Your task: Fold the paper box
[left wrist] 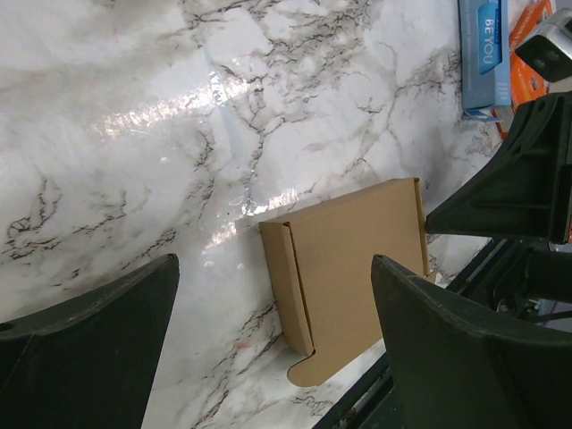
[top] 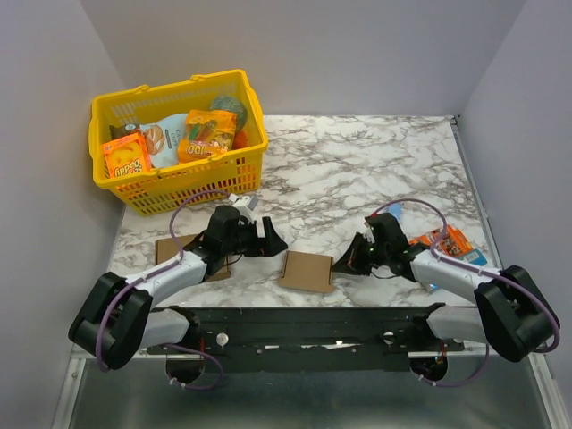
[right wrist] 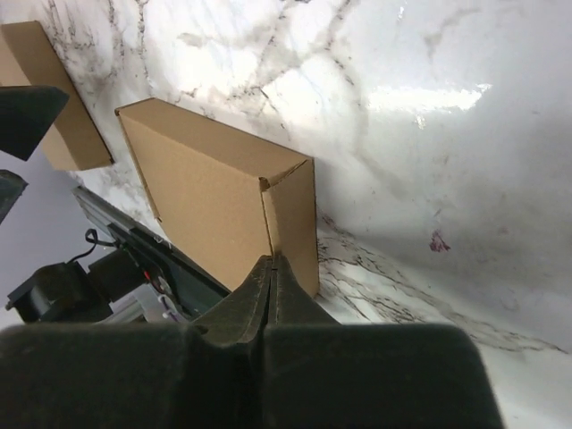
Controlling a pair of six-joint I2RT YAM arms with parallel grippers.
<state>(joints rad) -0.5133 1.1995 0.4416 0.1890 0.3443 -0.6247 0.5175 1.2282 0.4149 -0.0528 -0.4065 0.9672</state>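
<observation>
The paper box is a small brown cardboard piece lying near the table's front edge, between my two grippers. In the left wrist view the paper box shows a folded side strip and a rounded tab. My left gripper is open and empty, just left of and above the box; its gap frames the box's left part. My right gripper is shut, and its tips touch the box's right side wall at the corner edge. Nothing shows between the fingers.
A yellow basket of snack packs stands at the back left. A flat brown cardboard rectangle lies under my left arm and also shows in the right wrist view. Orange and blue packets lie at the right. The black base rail runs along the front.
</observation>
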